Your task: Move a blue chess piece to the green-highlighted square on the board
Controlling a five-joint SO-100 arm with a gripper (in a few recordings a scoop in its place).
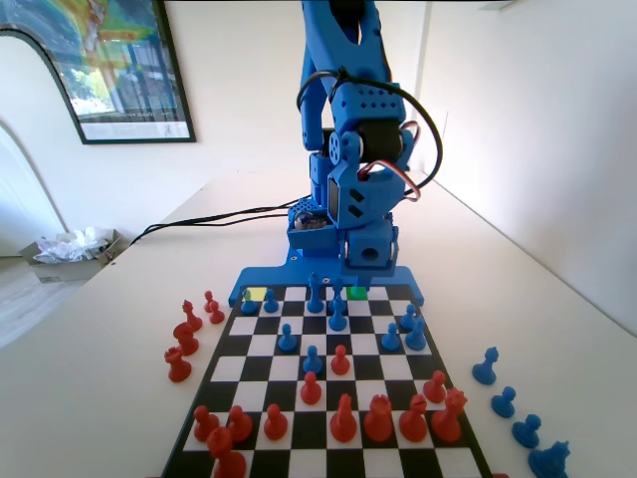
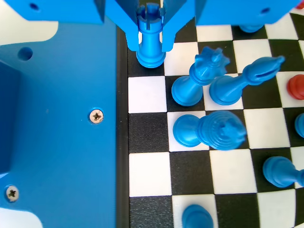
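Blue chess piece [image 2: 151, 35], a rook with a notched crown, upright on a black square in the board's edge row, hard against the dark border strip. Clamped between the two jaws of the gripper [image 2: 151, 45], one jaw pressed to each side of the stem, base on or just above the square; cannot tell which. Gripper narrow, closed on the rook.

In the fixed view, same piece [image 1: 316, 293] standing in the far row, near the middle of the board [image 1: 328, 398], directly under the gripper [image 1: 364, 261]. Arm upright at the far end, folded steeply downward, wrist low over the blue bar along the board's far edge, black cable looping round the upper joint.

Green-highlighted square [image 1: 357, 293] in that same far row, a little to the right of the rook in the fixed view, apart from it. Paler yellow-green square [image 1: 257, 294] at the left of that row.

Beside the rook in the wrist view: a crowned blue piece [image 2: 197, 78], a blue bishop [image 2: 242, 83] and a ridged blue piece [image 2: 213, 130], all to the right. Red pieces [image 1: 343, 418] massed at the near end in the fixed view, more red ones [image 1: 184, 339] off the board at left, blue ones [image 1: 508, 403] off at right.

Framed poster [image 1: 109, 60] on the wall at upper left; lettering too small to read.
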